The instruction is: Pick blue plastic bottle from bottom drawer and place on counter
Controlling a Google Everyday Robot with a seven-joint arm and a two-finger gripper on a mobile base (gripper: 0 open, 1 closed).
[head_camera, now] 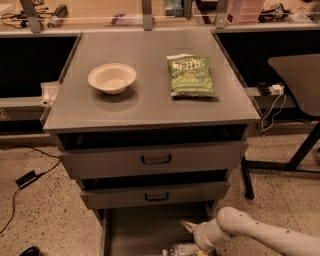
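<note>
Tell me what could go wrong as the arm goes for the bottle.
1. The blue plastic bottle lies beside the gripper at the view's lower edge, mostly cut off; a poor grasp could roll it away.
2. The middle drawer overhangs the bottom drawer; lifting straight up might strike it.
3. The counter holds a bowl and chip bag; a careless set-down could knock them.

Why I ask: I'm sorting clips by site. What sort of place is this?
Probably a robotics lab or workshop: a wooden bench behind the grey three-drawer cabinet, a power strip with loose cables, and the robot's claw down in the open bottom drawer by the plastic bottle.
</note>
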